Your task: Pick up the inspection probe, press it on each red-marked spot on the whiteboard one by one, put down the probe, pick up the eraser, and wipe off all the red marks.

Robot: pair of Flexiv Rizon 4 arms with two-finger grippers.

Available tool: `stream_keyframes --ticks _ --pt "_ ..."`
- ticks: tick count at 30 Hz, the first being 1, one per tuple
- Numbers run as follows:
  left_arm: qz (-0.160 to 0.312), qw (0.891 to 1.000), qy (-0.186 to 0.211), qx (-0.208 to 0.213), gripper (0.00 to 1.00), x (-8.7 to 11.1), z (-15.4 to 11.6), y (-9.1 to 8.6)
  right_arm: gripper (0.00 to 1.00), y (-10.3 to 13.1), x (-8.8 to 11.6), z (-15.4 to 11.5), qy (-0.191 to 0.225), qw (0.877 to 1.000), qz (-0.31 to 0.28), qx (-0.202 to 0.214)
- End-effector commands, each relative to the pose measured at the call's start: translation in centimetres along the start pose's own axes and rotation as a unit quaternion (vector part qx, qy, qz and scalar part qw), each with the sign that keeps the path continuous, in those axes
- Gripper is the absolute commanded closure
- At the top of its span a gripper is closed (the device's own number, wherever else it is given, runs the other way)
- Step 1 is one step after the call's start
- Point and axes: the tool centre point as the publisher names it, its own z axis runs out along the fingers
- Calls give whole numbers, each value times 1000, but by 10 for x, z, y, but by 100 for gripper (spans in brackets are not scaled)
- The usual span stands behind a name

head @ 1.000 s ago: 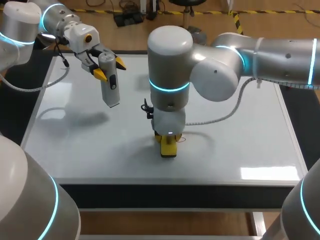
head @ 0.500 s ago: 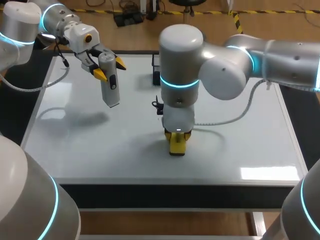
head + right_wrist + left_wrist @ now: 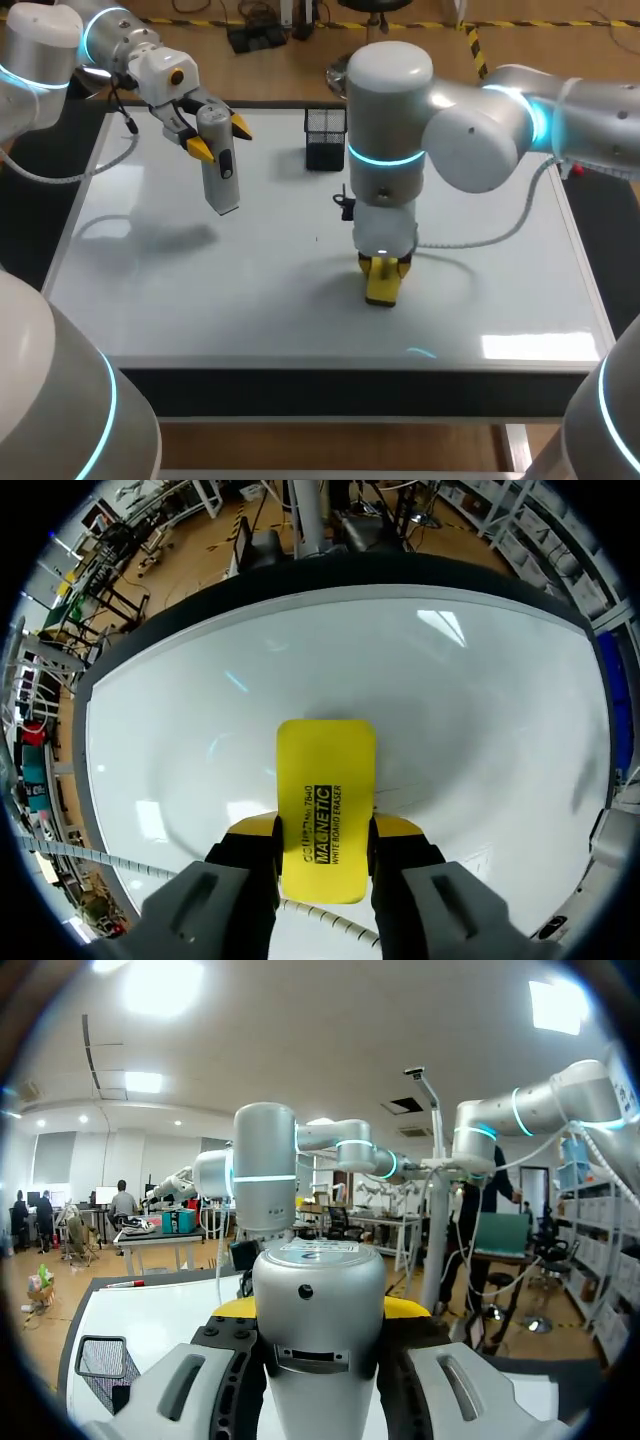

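My left gripper (image 3: 220,137) hangs above the back left of the whiteboard (image 3: 180,280), shut on the grey inspection probe (image 3: 221,170), which points down clear of the board. In the left wrist view the probe (image 3: 318,1320) fills the space between the yellow fingertips (image 3: 405,1307). My right gripper (image 3: 385,268) points straight down near the board's front middle, shut on the yellow eraser (image 3: 383,286), which rests on the surface. The right wrist view shows the eraser (image 3: 325,795) flat on the whiteboard (image 3: 470,690) between both fingers (image 3: 395,832). I see no red marks around it.
A black mesh holder (image 3: 325,138) stands at the back middle of the board, also seen as the mesh holder (image 3: 100,1362) beside the probe. My right arm's big elbow (image 3: 390,110) rises over the board's centre. A tiny dark speck (image 3: 317,238) lies left of the eraser.
My right arm has slid the eraser to the right along the board, uncovering the mesh holder behind it. The left arm and probe have stayed still.
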Motion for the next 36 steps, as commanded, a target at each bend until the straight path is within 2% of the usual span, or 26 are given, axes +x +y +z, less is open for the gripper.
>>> stream_keyframes --ticks 1,11,17,36 --pt "-1 1000 2 0 100 0 -1 -1 100 -4 21 3 -8 1000 6 7" --pt "-1 1000 2 0 100 0 -1 -1 100 -12 42 -43 -27 999 -3 26" --pt "-1 1000 2 0 100 0 -1 -1 100 -28 51 -64 -12 999 -12 38" --pt "-1 1000 2 0 100 0 -1 -1 100 -28 51 -64 -12 999 -12 38"
